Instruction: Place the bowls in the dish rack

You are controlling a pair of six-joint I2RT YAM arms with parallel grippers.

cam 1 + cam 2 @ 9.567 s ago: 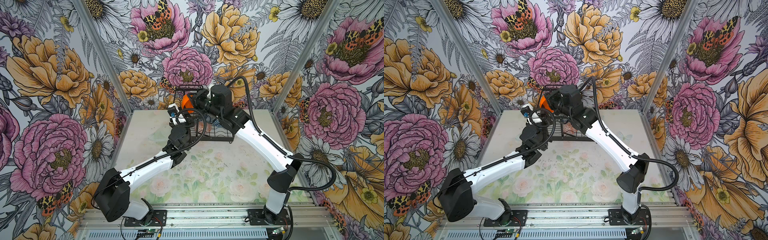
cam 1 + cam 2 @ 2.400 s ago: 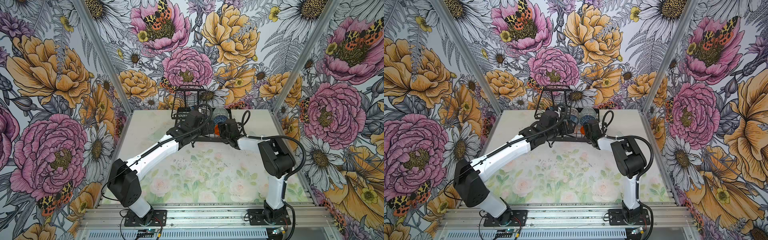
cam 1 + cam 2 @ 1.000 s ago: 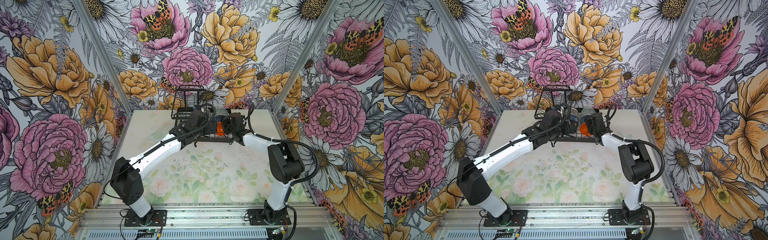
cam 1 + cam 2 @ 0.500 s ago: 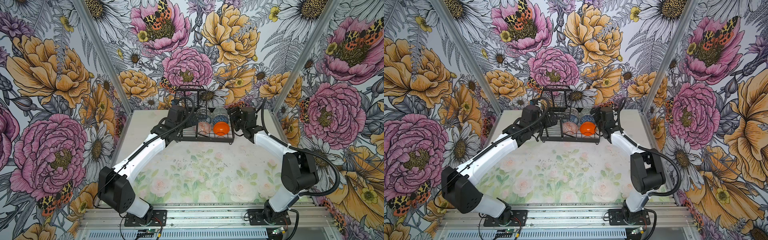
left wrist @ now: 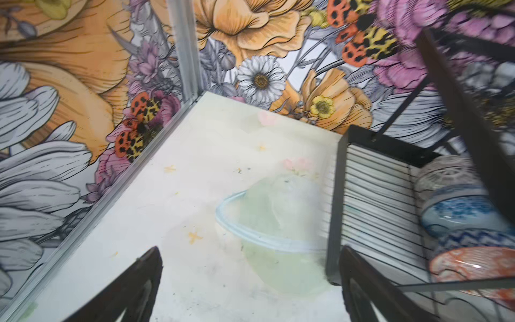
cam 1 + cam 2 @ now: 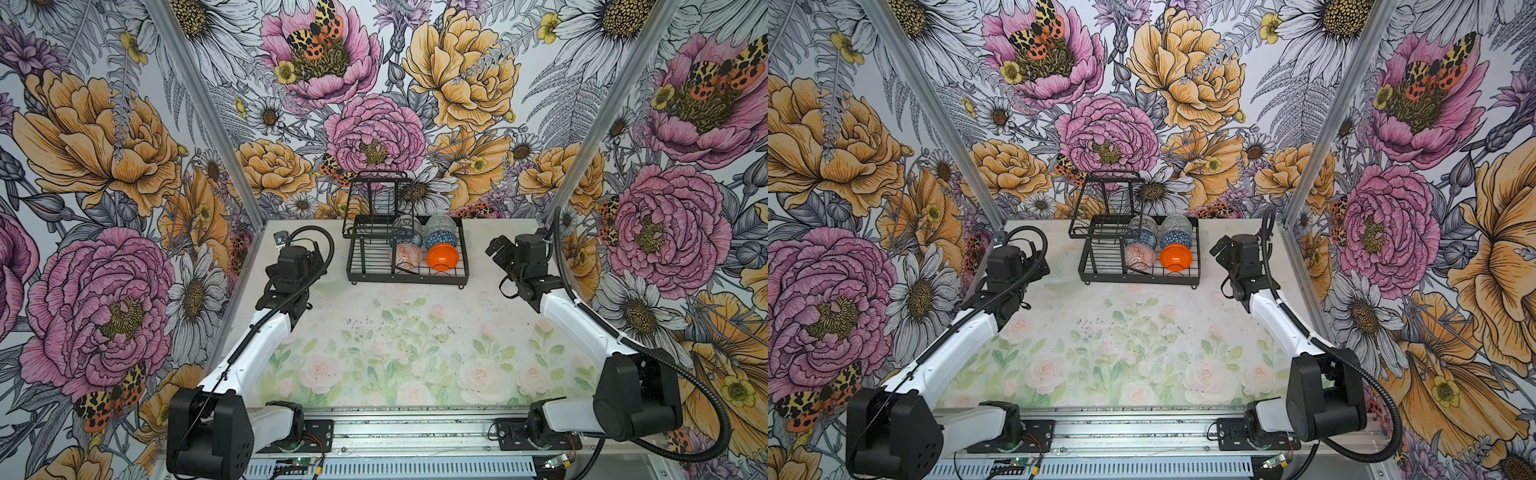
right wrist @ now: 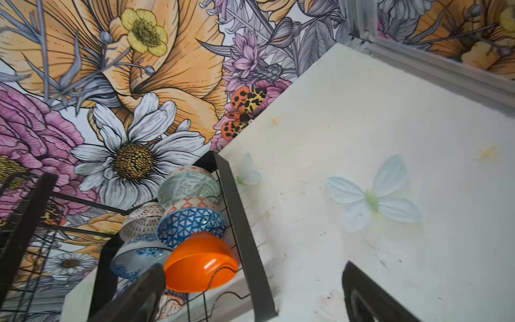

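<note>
The black wire dish rack (image 6: pixel 368 266) (image 6: pixel 1100 266) stands at the back middle of the table. Its right half holds several bowls on edge. At the front are the plain orange bowl (image 6: pixel 442 257) (image 6: pixel 1175 257) (image 7: pixel 199 263) and an orange-white one (image 6: pixel 405 256) (image 5: pixel 471 267). Behind them sit a blue-triangle bowl (image 6: pixel 440 239) (image 7: pixel 192 223), a blue-speckled one (image 5: pixel 459 209) and a grey-green one (image 7: pixel 189 188). My left gripper (image 6: pixel 312 257) (image 5: pixel 249 249) is open and empty, left of the rack. My right gripper (image 6: pixel 496 249) (image 7: pixel 253 264) is open and empty, right of the rack.
The rack's raised upper basket (image 6: pixel 378 195) stands empty over its back left part. A pale green rounded shape with a light blue edge (image 5: pixel 273 223) lies on the mat next to the rack's left side; whether it is printed I cannot tell. Walls close in at back, left and right.
The right gripper has opened and left the orange bowl in the rack. Both arms have drawn back from the rack, the left one leftward and the right one rightward.
</note>
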